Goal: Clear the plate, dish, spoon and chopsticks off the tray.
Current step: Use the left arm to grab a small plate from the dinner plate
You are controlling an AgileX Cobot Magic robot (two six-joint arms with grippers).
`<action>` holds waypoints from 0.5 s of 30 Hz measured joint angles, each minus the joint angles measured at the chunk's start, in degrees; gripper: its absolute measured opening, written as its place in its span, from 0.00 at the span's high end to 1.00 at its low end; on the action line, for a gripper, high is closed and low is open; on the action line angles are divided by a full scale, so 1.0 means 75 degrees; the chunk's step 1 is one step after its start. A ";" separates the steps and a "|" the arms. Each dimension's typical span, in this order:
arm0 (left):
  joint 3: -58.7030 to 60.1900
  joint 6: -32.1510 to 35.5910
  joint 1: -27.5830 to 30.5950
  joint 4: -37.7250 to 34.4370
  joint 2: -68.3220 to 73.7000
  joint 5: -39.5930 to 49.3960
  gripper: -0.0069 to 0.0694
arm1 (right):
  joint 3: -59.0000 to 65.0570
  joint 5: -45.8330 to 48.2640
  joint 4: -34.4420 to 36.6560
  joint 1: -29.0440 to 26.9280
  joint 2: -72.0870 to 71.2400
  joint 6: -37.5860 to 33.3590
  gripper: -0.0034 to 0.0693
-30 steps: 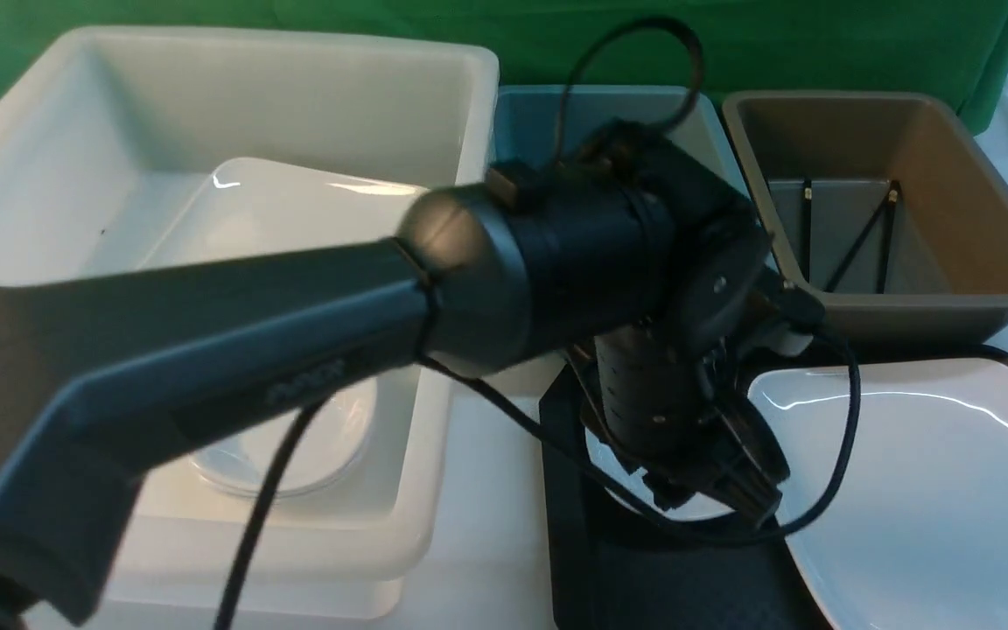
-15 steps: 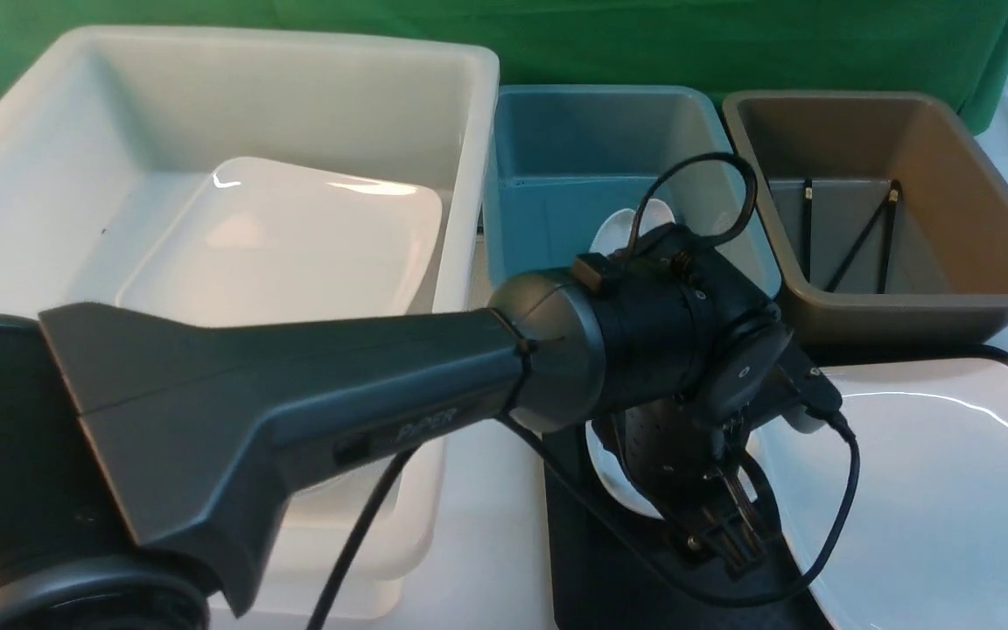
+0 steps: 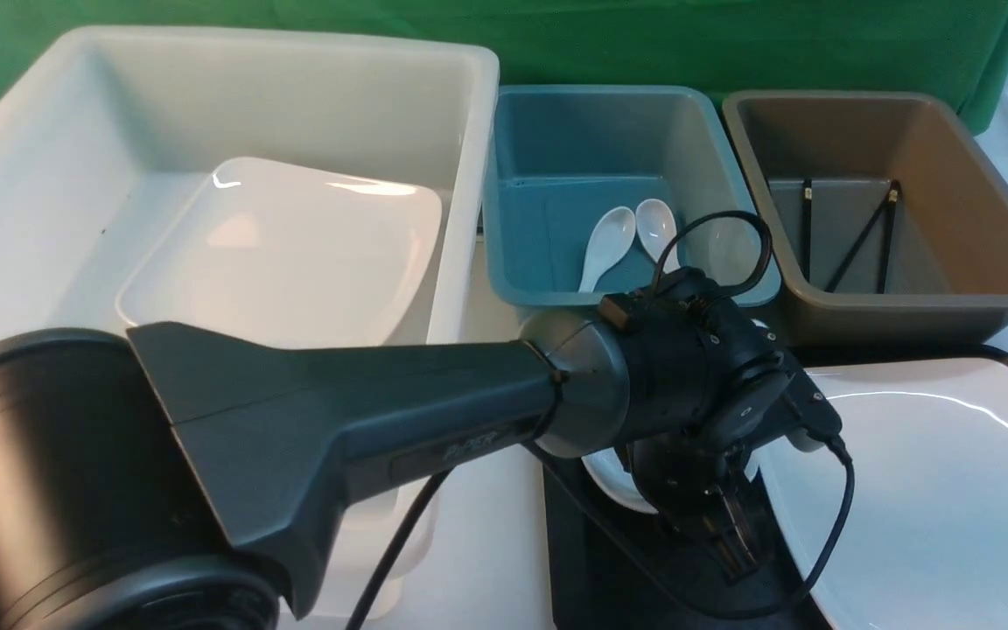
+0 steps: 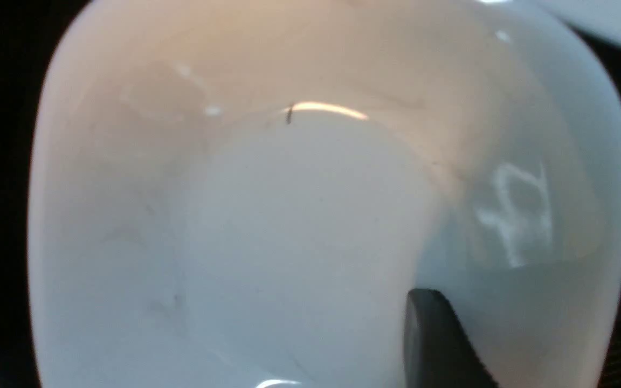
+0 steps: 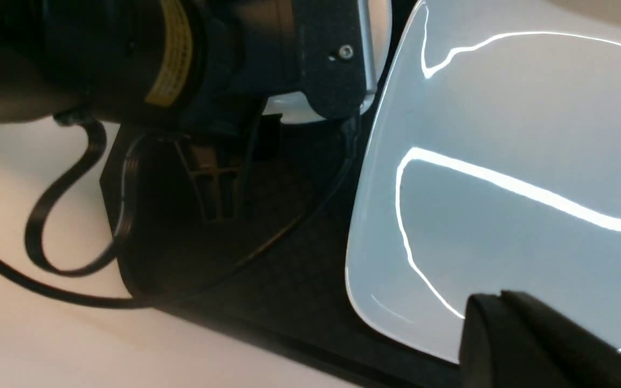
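The left arm (image 3: 338, 411) fills the lower left of the front view and stretches to centre right, where its wrist bends down over the black tray (image 3: 587, 569). The left fingers (image 4: 434, 339) are at the small white dish (image 4: 289, 215), which sits in the tray's upper left corner. One finger is inside the bowl, close to its wall. The other is hidden, so I cannot tell whether they grip it. The right fingers (image 5: 531, 345) are pressed together with nothing between them, over the big white plate (image 3: 924, 490) that lies on the tray at lower right.

Behind and to the left of the tray on the table (image 3: 486, 525) stand three tubs. The white tub (image 3: 294, 96) at upper left holds a second plate (image 3: 294, 254). The teal tub (image 3: 574, 131) at upper centre holds two white spoons (image 3: 606, 241). The brown tub (image 3: 950, 175) at upper right holds black chopsticks (image 3: 863, 232).
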 joint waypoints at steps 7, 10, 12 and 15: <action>-0.0148 -0.0289 -0.0015 0.0119 -0.0056 0.0192 0.71 | 0.0000 0.0113 0.1651 0.0000 0.0000 -0.1666 0.92; -0.0367 -0.0417 -0.0015 0.0077 -0.0056 0.0625 0.73 | 0.0000 0.0197 0.2201 0.0000 0.0000 -0.2137 0.92; -0.0597 -0.0462 -0.0007 0.0028 -0.0073 0.0950 0.77 | -0.0010 0.0284 0.2486 0.0000 0.0000 -0.2384 0.92; -0.0955 -0.0514 0.0008 -0.0117 -0.0249 0.1321 0.85 | -0.0242 0.0497 0.2585 0.0000 0.0000 -0.2462 0.92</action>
